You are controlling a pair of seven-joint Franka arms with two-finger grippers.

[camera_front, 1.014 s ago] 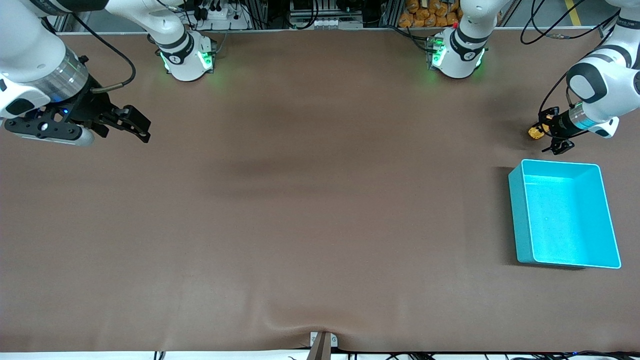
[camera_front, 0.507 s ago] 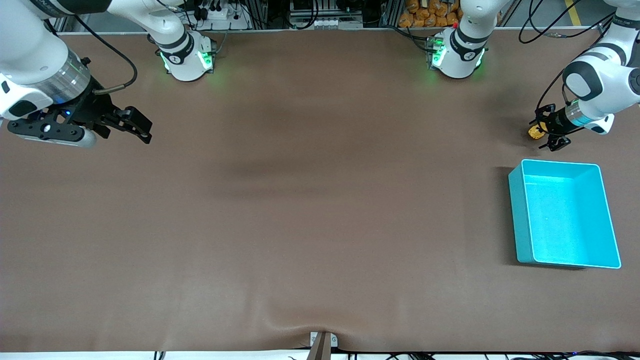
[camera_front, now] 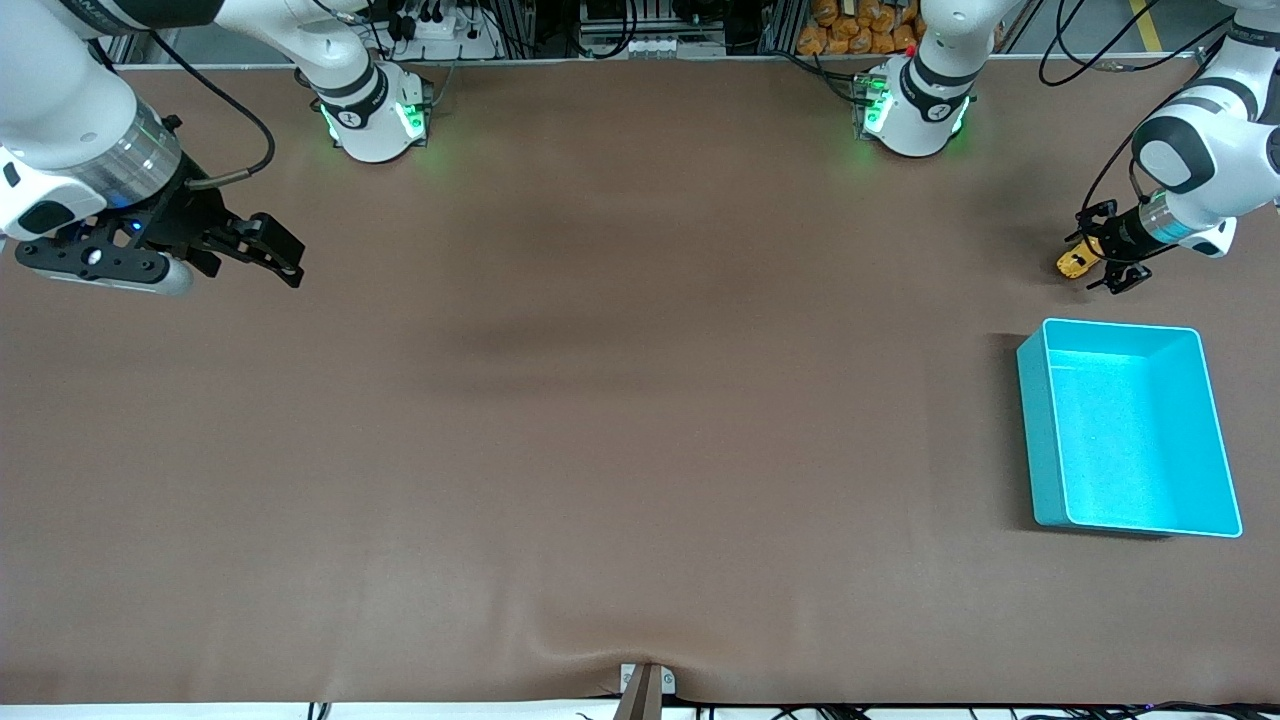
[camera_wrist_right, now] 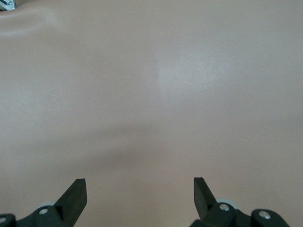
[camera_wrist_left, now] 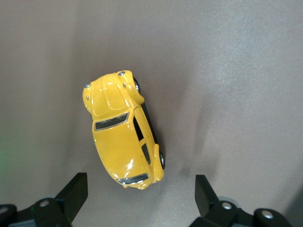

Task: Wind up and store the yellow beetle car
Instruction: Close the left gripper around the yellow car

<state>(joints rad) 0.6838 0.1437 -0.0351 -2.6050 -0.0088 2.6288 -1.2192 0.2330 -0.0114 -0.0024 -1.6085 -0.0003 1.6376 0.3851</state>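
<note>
While poised wide open at the yellow beetle car (camera_wrist_left: 124, 130), left claw (camera_front: 1096, 250) grips nothing; car apparently on worktop (camera_front: 640, 400), farther than teal bin (camera_front: 1040, 440). Approach step; next: straddle, close. Right claw (camera_front: 270, 250) open, empty, waiting.

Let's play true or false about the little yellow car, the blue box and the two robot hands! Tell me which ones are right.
1. The yellow car is inside the blue box. False: it sits on the table, farther from the front camera than the box.
2. The left gripper is open, with the car not yet between its fingers. True.
3. The right gripper holds the car. False: it is open with nothing in it, waiting over the right arm's end of the table.
4. The blue box has nothing in it. True.
5. The car lies upside down. False: its roof faces up.
</note>
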